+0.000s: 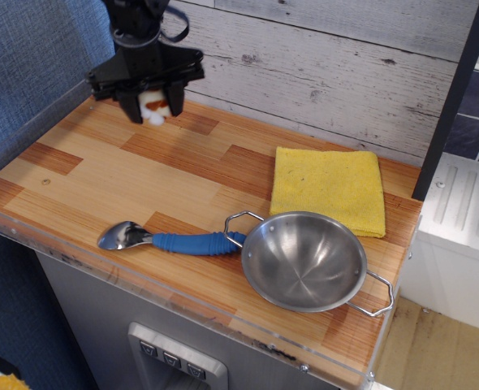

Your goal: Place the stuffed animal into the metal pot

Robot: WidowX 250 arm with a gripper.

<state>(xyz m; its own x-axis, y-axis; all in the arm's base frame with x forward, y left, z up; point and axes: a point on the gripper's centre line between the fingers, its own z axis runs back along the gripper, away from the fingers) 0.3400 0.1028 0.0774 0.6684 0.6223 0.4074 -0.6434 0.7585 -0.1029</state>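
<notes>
Two metal utensils lie nearest the front edge of the wooden plank countertop (pixel 101 183): a shiny spoon with a blue ribbed handle (pixel 170 240), bowl end to the left, and a shallow round steel pot with two wire loop handles (pixel 304 260). The spoon's handle tip reaches the pot's left loop handle. The pot sits upright with nothing inside it. Just behind the pot, a folded yellow cloth (pixel 330 187) lies flat on the counter, its front edge close to the pot's rim. Farther back, at the left rear corner by the whitewashed plank wall (pixel 329 61), the black robot gripper (pixel 151 107) points downward, its fingers clamped on the small cream-white stuffed animal with orange-brown patches (pixel 153 107), held clear above the countertop, well apart from the pot.
</notes>
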